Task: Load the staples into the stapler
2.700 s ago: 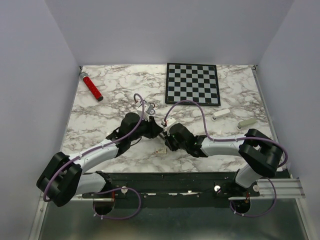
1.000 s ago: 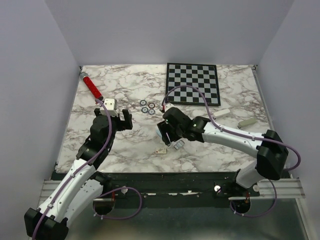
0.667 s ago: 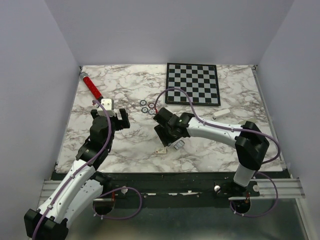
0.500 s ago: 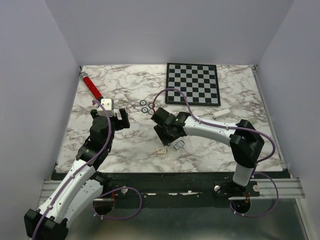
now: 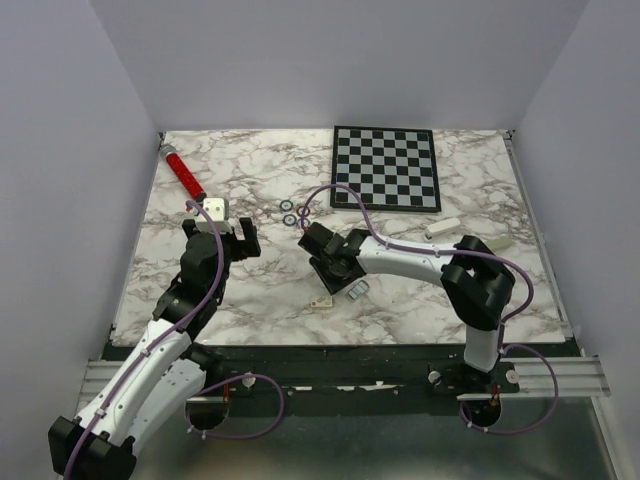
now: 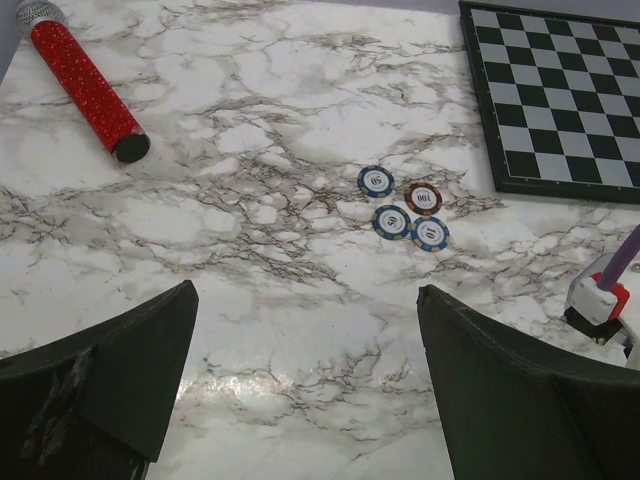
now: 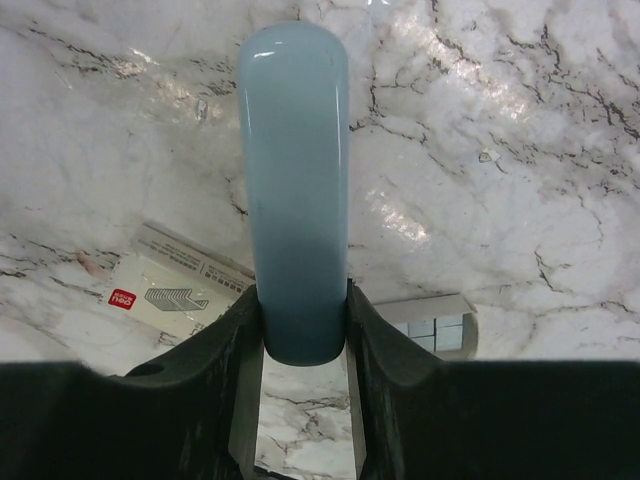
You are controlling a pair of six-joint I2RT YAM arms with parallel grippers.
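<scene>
In the right wrist view the stapler [image 7: 293, 170], a light blue oblong, lies lengthwise on the marble. My right gripper [image 7: 305, 345] is shut on its near end, both fingers pressed against its sides. The staples [image 7: 436, 321], a silvery grey strip, lie just right of the fingers, with the small cream box [image 7: 168, 284] to the left. From above, the right gripper [image 5: 330, 264] covers the stapler, and the staples [image 5: 357, 291] and cream box [image 5: 321, 300] lie in front of it. My left gripper [image 5: 241, 240] hangs open and empty over bare marble at the left.
A chessboard [image 5: 385, 167] lies at the back right. A red glitter cylinder [image 5: 184, 173] is at the back left. Several poker chips [image 5: 295, 213] sit mid-table. A white bar [image 5: 441, 228] and a pale oblong [image 5: 487, 243] lie to the right.
The left arm pulled back to the left side and has stayed still. The right gripper stayed in place and closed its fingers onto the stapler.
</scene>
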